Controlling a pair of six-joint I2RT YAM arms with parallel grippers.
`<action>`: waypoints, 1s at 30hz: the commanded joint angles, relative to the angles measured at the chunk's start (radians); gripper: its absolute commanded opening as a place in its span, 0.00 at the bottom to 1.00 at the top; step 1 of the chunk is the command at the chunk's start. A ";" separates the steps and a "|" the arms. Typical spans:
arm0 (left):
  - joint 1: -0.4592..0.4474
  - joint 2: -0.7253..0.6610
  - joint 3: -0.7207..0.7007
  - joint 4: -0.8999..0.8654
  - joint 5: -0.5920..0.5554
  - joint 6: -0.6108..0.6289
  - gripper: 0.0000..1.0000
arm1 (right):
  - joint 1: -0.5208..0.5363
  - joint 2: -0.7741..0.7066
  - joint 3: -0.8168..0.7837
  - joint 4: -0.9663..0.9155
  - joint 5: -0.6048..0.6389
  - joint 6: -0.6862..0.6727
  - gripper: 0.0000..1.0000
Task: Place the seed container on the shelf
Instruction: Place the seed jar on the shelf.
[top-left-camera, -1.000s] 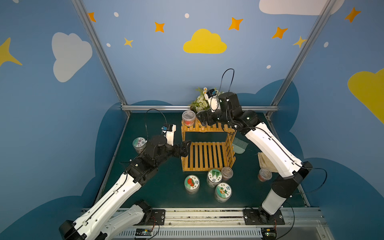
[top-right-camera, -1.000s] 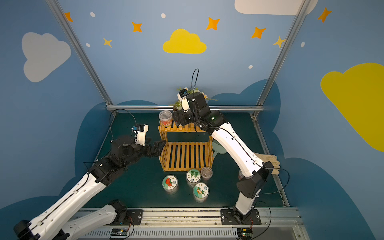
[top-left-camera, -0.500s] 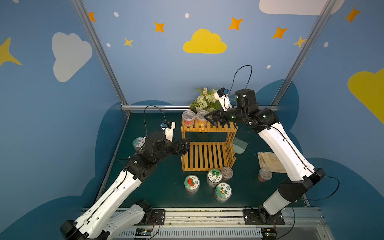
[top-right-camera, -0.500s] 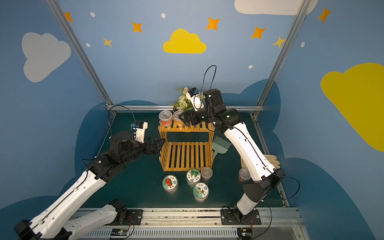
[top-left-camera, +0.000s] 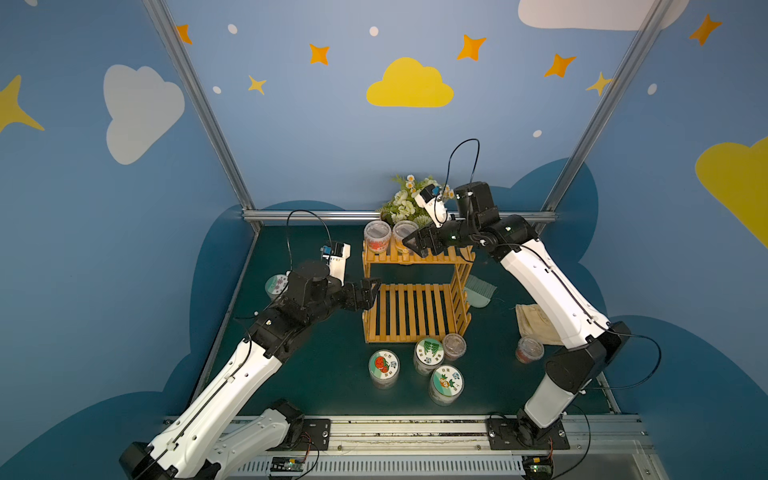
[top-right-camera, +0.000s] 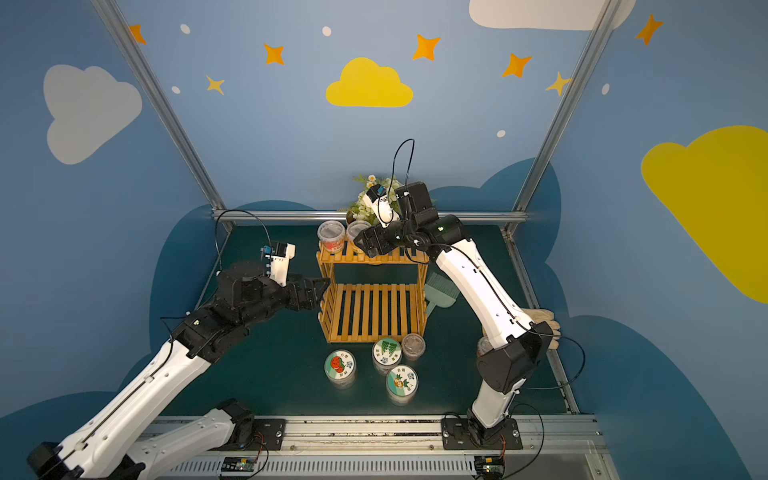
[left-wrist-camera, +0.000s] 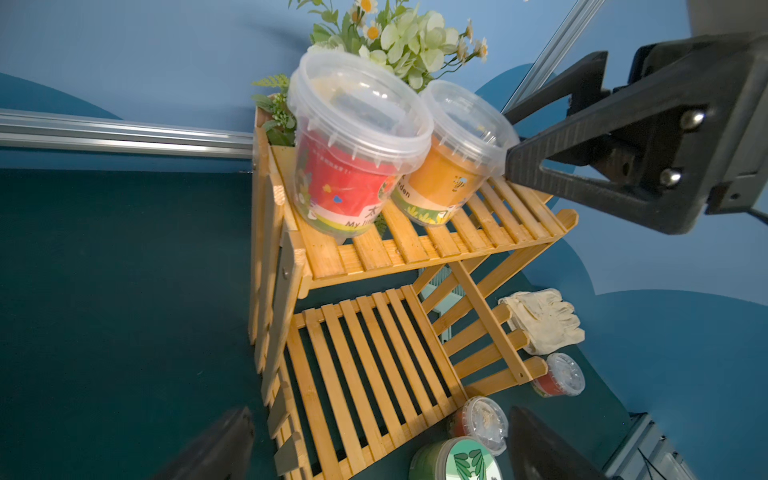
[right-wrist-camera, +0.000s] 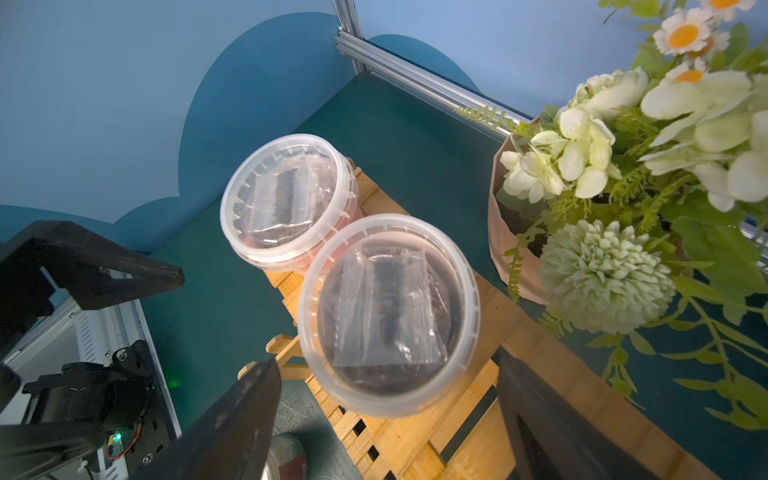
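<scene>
step: release, i judge | orange seed tub (top-left-camera: 404, 233) stands on shelf (top-left-camera: 415, 307) top tier, 3 o'clock of red tub (top-left-camera: 377, 235) | right gripper (top-left-camera: 411, 245) spread around it, not gripping | left gripper (top-left-camera: 374, 293) wide apart, empty | next: i'd draw right arm straight back, no nudge

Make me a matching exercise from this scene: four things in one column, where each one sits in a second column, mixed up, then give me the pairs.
Things
1. orange-labelled tub
2. cream gloves
3. flower pot
4. leaf-lidded jar

Places
A. on the table in front of the shelf
B. on the shelf's top tier
C. behind the shelf, by the back wall
D. on the table off the shelf's side

Pairs: 1-B, 2-D, 3-C, 4-A
</scene>
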 joint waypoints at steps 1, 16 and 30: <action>0.010 0.001 0.057 -0.103 -0.071 0.033 1.00 | 0.004 0.004 0.017 0.006 -0.029 -0.014 0.86; 0.014 -0.005 0.037 -0.031 0.026 0.037 1.00 | 0.006 0.015 0.024 0.014 -0.047 -0.001 0.78; 0.014 -0.006 0.040 -0.025 0.062 0.030 1.00 | 0.005 -0.005 0.017 0.018 0.036 0.006 0.80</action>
